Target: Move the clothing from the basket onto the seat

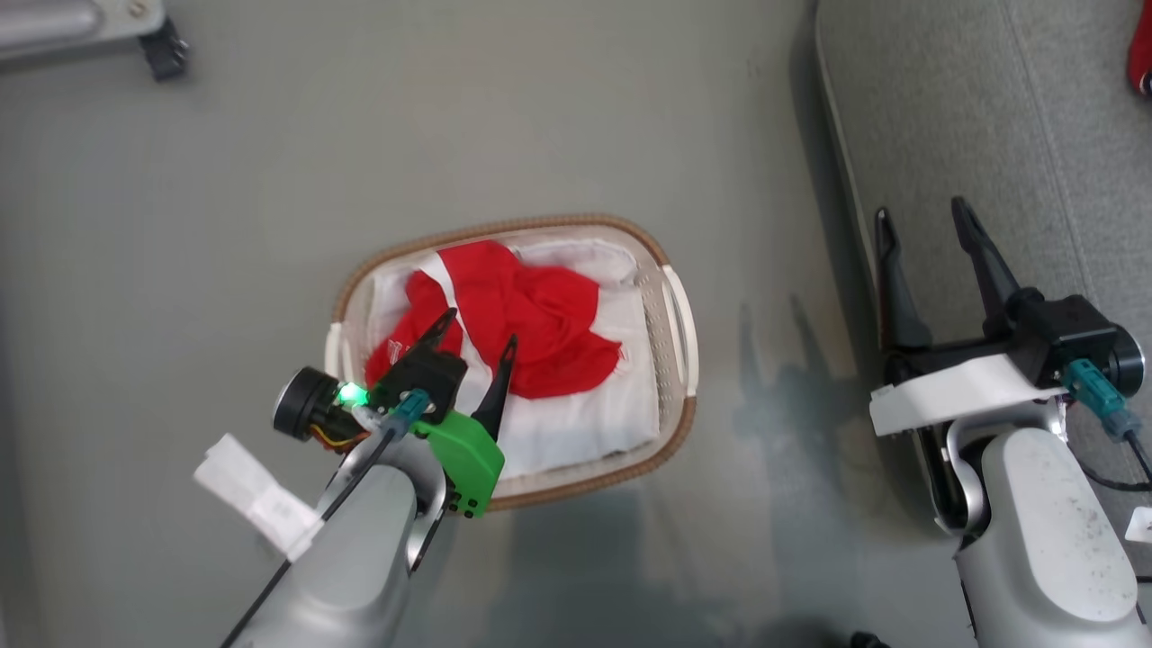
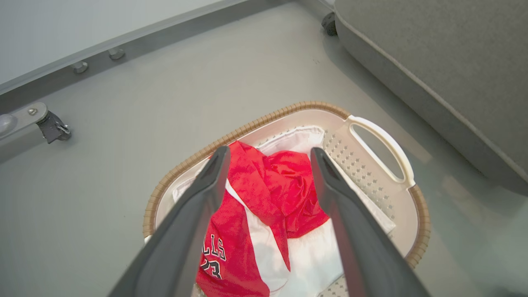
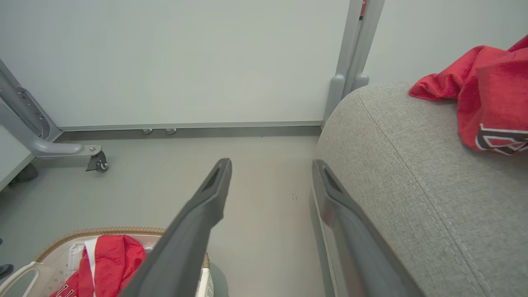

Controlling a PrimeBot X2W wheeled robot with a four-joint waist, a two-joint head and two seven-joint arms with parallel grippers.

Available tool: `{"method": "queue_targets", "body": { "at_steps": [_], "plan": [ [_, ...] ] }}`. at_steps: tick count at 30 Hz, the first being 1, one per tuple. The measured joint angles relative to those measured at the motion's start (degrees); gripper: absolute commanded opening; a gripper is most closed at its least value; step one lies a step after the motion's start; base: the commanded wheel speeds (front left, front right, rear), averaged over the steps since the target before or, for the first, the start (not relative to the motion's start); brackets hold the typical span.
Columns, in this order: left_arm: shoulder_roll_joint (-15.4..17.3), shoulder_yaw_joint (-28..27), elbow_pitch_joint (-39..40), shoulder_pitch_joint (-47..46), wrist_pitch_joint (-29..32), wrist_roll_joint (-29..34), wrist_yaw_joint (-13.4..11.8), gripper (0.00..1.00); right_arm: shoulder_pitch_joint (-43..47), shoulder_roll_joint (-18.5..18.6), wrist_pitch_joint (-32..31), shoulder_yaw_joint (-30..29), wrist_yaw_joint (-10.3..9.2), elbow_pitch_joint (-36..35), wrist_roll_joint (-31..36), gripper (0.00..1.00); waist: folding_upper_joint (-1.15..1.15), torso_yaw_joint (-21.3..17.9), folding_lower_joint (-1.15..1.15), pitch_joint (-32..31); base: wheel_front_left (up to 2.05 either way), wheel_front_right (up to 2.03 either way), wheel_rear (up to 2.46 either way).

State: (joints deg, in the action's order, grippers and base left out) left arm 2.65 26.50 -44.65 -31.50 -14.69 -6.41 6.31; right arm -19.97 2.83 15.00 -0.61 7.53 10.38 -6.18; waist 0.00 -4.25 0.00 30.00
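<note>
- Left gripper [image 1: 481,327] hangs over the basket [image 1: 681,319], fingers spread wide, nothing held.
- Red clothing [image 1: 531,315] lies crumpled inside it, on a white cloth [image 1: 585,423].
- Right gripper [image 1: 920,210], jaws apart and empty, sits at the grey seat [image 1: 990,108] edge.
- Another red garment [image 3: 491,95] lies on that seat.

A staged test room: bare grey floor [image 1: 450,135], white partition [image 3: 185,62] on castors [image 3: 98,163], one grey seat [image 3: 412,185].

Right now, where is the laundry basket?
The basket sits on the floor near the middle of the head view, to the left of the seat, with the open left gripper hovering over the red clothing inside it.
</note>
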Motion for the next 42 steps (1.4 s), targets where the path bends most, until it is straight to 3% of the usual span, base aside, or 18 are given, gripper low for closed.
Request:
{"method": "queue_targets", "body": {
  "at_steps": [14, 25, 37, 38, 39, 40, 41, 42],
  "plan": [
    [0.27, 10.84, -16.5, -12.81, 4.13, 6.65, 0.46, 1.0, -5.43, 0.02, 0.0, 4.61, 0.0, -4.87, -3.87, 1.0, 0.0, -6.75, 0.0, 14.47, 0.0, 0.0, 0.0],
    [2.77, 11.55, -22.98, -19.87, 5.08, 7.47, -1.6, 1.0, -6.48, 0.01, 0.0, 7.13, 0.0, -6.76, -7.81, 1.0, 0.0, -12.95, 0.01, 21.76, 0.0, 0.0, 0.0],
    [4.3, 11.16, -26.47, -23.17, 8.54, 6.5, -4.04, 1.0, -6.55, 0.0, 0.0, 8.81, 0.0, -7.59, -10.24, 1.0, 0.0, -16.59, 0.01, 25.96, 0.0, 0.0, 0.0],
    [4.28, 11.18, -26.65, -23.18, 8.58, 6.33, -4.08, 0.85, -6.61, 0.0, 0.0, 8.82, 0.0, -7.59, -10.46, 1.0, 0.0, -16.71, 0.01, 26.1, 0.0, 0.0, 0.0],
    [4.27, 11.21, -26.75, -23.18, 8.59, 6.17, -4.14, 0.4, -6.66, 0.0, 0.0, 8.82, 0.0, -7.59, -10.47, 1.0, 0.0, -16.75, 0.01, 26.15, 0.0, 0.0, 0.0],
    [4.25, 11.26, -26.88, -23.18, 8.58, 6.13, -4.19, 0.24, -6.78, 0.0, 0.0, 8.81, 0.0, -7.58, -10.51, 1.0, 0.0, -16.73, 0.01, 26.12, 0.0, 0.0, 0.0],
    [4.23, 11.34, -27.0, -23.18, 8.57, 6.03, -4.28, 0.0, -6.93, -0.01, 0.0, 8.79, 0.0, -7.56, -10.51, 1.0, 0.0, -16.68, 0.01, 26.06, 0.0, 0.0, 0.0],
    [4.2, 11.44, -27.13, -23.18, 8.57, 6.0, -4.28, 0.0, -7.06, -0.01, 0.0, 8.7, 0.0, -7.5, -10.51, 1.0, 0.0, -16.61, 0.0, 25.96, 0.0, 0.0, 0.0]
  ]
}}
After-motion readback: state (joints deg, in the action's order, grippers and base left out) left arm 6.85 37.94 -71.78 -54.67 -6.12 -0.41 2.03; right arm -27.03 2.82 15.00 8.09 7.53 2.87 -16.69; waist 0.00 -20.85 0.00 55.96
